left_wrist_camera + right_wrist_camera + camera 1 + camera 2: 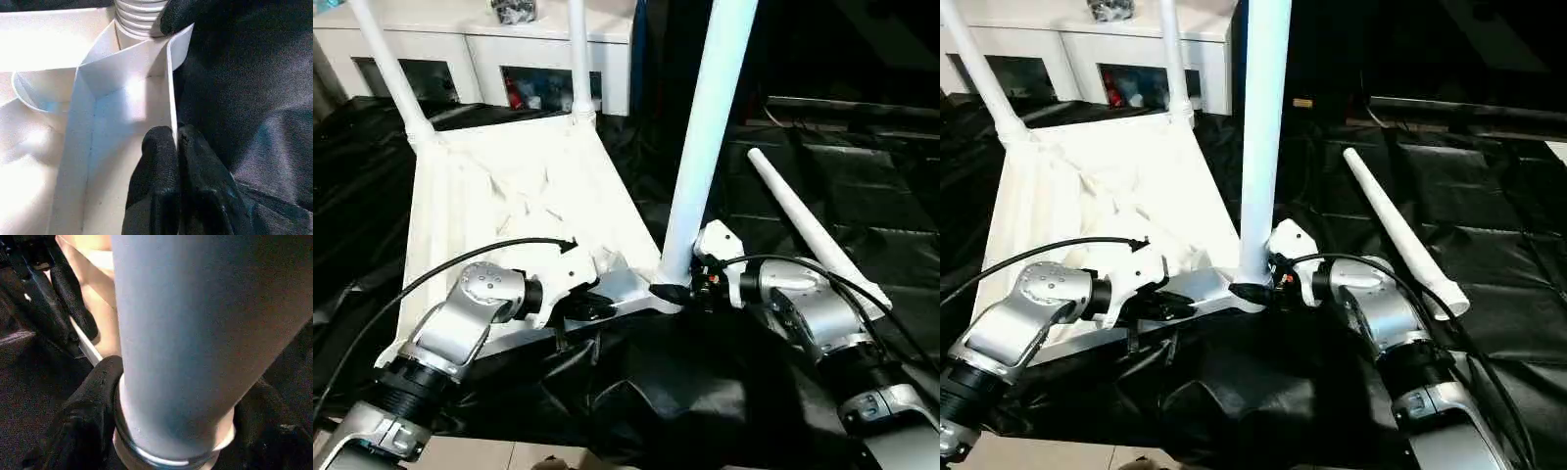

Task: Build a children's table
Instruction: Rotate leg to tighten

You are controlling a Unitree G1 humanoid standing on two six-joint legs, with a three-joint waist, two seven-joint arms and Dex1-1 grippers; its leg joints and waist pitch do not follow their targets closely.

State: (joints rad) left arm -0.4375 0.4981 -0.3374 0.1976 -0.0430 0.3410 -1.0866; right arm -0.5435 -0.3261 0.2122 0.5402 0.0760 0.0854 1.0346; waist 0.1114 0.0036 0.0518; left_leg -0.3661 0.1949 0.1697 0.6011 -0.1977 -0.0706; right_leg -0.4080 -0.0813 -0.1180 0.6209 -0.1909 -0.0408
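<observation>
Left eye view: the table top (509, 196) lies upside down on a black sheet (705, 392), ribbed underside up. Two legs (389, 73) stand in its far corner sockets, in front of a white cabinet (489, 49). A third leg (710, 127) rises from the near right corner, leaning slightly. A fourth leg (813, 230) lies loose on the sheet to the right, apart from the top. The left gripper (597, 308) sits at the top's near edge; the right gripper (680, 291) sits at the base of the third leg.

Right eye view: the same layout. The left gripper's black fingers (1175, 308) meet the near rim, just beside the corner that carries the third leg. The right gripper reaches that leg's foot from the right, with cables looping over both silver forearms.

Left wrist view: the left gripper's two fingers (156, 176) are pressed together on the thin upright rim (172, 98) of the top, pinching it. Beyond them are the ribs and the ridged base of the third leg (139, 19), with a black finger of the other gripper against it.

Right wrist view: the third leg fills the space between the right gripper's fingers (88, 416), one on each side near its base. The left one touches the leg; whether the other presses it, I cannot tell.
</observation>
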